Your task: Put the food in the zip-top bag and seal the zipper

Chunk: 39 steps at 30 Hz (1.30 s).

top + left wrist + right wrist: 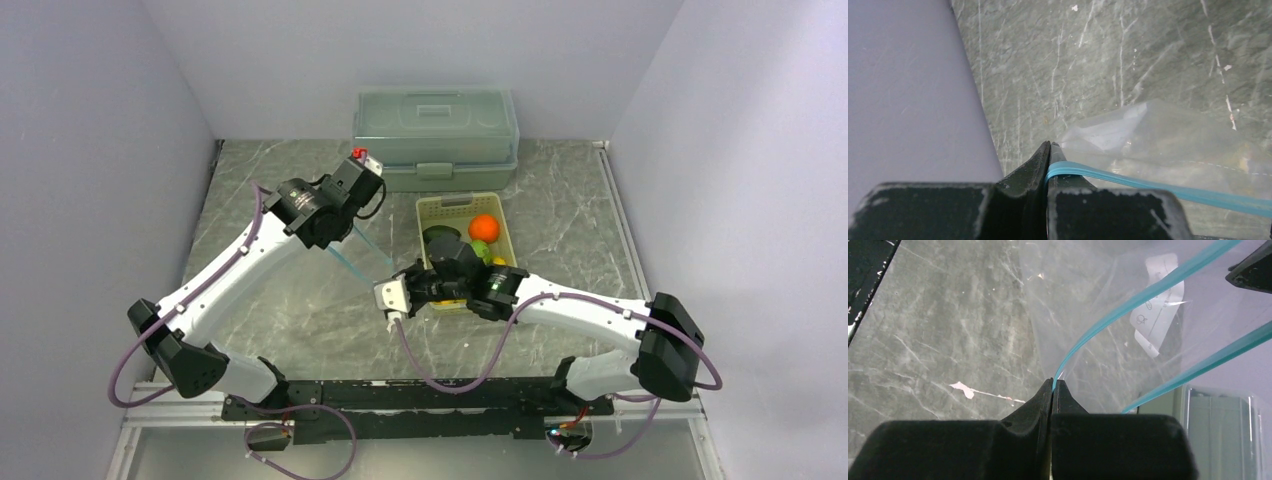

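Inside pale basket (455, 202), orange ball (484, 227), avocado (440, 236)

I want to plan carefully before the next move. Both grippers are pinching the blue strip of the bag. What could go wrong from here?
1. The left gripper and right gripper pinch only the thin zipper. The floppy zip-top bag could slip out if they pull apart.
2. The food lies in the basket and no gripper is free, so releasing one side may let the bag's mouth collapse.
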{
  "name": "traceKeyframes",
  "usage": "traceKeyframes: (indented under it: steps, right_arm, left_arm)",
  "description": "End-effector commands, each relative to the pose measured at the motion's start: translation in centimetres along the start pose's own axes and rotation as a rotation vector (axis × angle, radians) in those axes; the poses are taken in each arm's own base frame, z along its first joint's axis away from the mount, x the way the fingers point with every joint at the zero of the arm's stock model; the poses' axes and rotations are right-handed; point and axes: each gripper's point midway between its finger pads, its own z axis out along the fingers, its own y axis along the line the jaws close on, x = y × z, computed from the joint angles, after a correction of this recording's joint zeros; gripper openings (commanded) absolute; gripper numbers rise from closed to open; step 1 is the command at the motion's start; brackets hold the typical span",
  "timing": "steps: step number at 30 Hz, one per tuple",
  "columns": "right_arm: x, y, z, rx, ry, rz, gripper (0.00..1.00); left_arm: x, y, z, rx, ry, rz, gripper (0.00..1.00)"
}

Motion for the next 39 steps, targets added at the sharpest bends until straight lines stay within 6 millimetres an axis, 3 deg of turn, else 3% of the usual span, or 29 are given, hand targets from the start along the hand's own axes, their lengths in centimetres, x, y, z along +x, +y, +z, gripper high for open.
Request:
traceKeyframes:
  steps: [1, 11, 16, 20, 29, 33, 39]
  right_arm:
    - [0.8, 2.6, 1.0, -0.056, 0.006, 0.061, 0.0]
    - [-1.0, 5.2, 1.3, -0.08, -0.031, 0.011, 0.0]
    - [-2.2, 5.8, 1.6, -0.059, -0.067, -0.007, 0.0]
    - [-3.2, 4.3, 1.8, -0.01, -0.073, 0.014, 0.01]
    - [-3.0, 0.8, 2.5, 0.074, -0.003, -0.004, 0.22]
    - [-4.2, -0.7, 2.9, 0.079, -0.034, 0.003, 0.31]
    - [-5.9, -3.3, 4.4, 0.094, -0.059, 0.012, 0.33]
  left_arm:
    - [-0.5, 3.6, -1.0, -0.154, -0.057, -0.089, 0.07]
    - [0.2, 4.6, -0.4, -0.171, -0.042, -0.148, 0.05]
    - [0.2, 3.6, -0.1, -0.113, -0.043, -0.159, 0.02]
    - [0.2, 2.4, -0.1, -0.044, -0.056, -0.159, 0.0]
    - [0.4, 1.2, -1.5, 0.083, -0.122, -0.158, 0.0]
    - [0.5, 0.2, -2.0, 0.142, -0.151, -0.152, 0.0]
    - [1.0, -0.6, -1.7, 0.15, -0.133, -0.127, 0.0]
